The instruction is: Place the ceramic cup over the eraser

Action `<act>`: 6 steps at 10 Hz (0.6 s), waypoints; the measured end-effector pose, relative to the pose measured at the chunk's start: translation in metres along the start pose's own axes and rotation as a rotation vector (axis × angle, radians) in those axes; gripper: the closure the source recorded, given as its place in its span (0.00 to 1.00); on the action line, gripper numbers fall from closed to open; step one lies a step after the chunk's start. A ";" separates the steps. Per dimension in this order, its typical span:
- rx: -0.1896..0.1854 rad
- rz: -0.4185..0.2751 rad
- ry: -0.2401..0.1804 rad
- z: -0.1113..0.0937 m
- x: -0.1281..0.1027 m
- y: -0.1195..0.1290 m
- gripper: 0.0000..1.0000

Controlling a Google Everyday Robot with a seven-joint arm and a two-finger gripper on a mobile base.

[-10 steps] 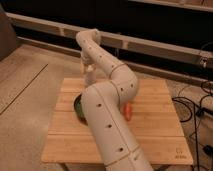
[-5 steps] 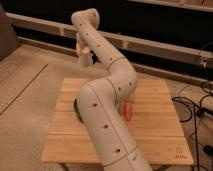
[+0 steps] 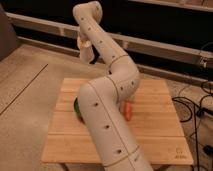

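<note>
**A:** What is taking up most of the view?

**B:** The white arm (image 3: 107, 125). It is rising from the bottom edge, crossing over the middle of the wooden table (image 3: 160, 135), bending at a thick elbow above the table's far half, and then reaching up and back to the top of the view. Pale floor (image 3: 30, 75) is showing to the left of the table, and a dark wall with a light rail is running behind it.

**A:** And what is lying on the table?

**B:** A green bowl (image 3: 76, 106) is peeking out on the arm's left side. The arm is hiding most of it, so only a curved sliver is showing. On the arm's right side a small orange object (image 3: 128, 111) is lying on the wood, just beside the arm. Dark cables (image 3: 192, 107) are trailing over the floor past the table's right edge.

**A:** Where is the gripper (image 3: 88, 55)?

**B:** It is hanging down from the wrist at the upper left, high above the table and beyond its far edge, in front of the dark wall.

**A:** How are its fingers standing?

**B:** They are drawn together, and they seem to be clamping a small cream-white shape.

**A:** Is that the ceramic cup (image 3: 86, 48)?

**B:** It is looking like it. It is sitting at the gripper's end, up in the air, well apart from the bowl and the tabletop. I cannot tell which way its mouth is facing.
</note>
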 end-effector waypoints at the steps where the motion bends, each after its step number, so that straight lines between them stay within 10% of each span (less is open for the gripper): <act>1: 0.000 0.001 0.003 0.001 0.001 0.000 1.00; 6: -0.006 0.038 0.106 -0.015 0.042 -0.021 1.00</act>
